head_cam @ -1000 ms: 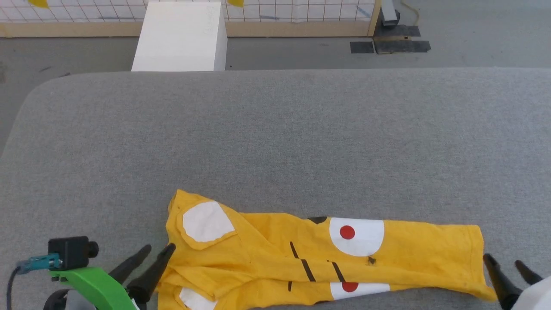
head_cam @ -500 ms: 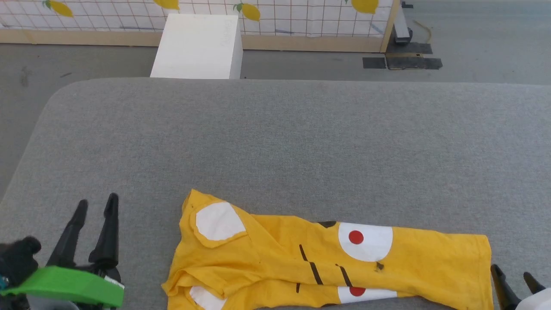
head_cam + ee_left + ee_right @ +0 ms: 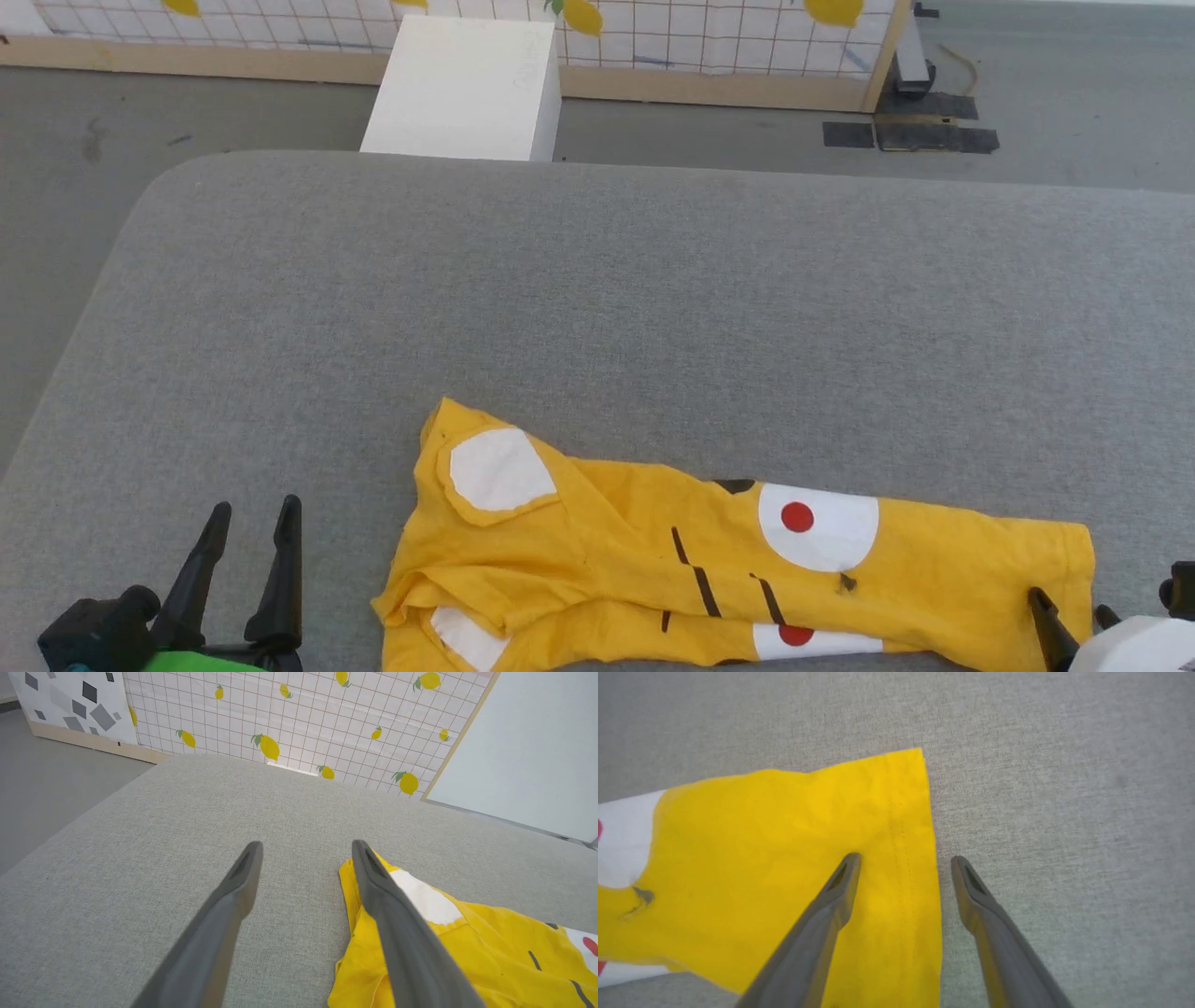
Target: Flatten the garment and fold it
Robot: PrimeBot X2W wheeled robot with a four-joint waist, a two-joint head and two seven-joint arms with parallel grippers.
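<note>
Jaws of your left gripper (image 3: pixel 257 505) stand open with nothing between them, at 7 o'clock in the head view. One second ago its fingers were also open, close to the bunched left end of the garment (image 3: pixel 653 560). Now they are apart from the cloth, over the bare grey padded surface (image 3: pixel 597 308). In the left wrist view the left gripper (image 3: pixel 307 843) points along the surface, and the garment (image 3: pixel 490 942) is at 4 o'clock, just beside the right finger. I judge that this arm has moved up and away, so the left end is free and not yet flattened.

The garment itself has the same shape as before: a long strip from 7 to 4 o'clock near the front edge, doubled along its length, with creases at the left end. It sits more to the right in the head view, but the white box (image 3: pixel 464 89) at 12 o'clock has shifted the same way, so this is your camera, not the cloth.

Your right gripper (image 3: pixel 1067 605) is at 4 o'clock, its jaws also open. Earlier it was just outside the hem. In the right wrist view the right gripper (image 3: pixel 905 857) now straddles the hem of the garment (image 3: pixel 784 858), one finger over yellow cloth and one over grey. I cannot tell if it touches. A pinch on this hem seems the next step.
</note>
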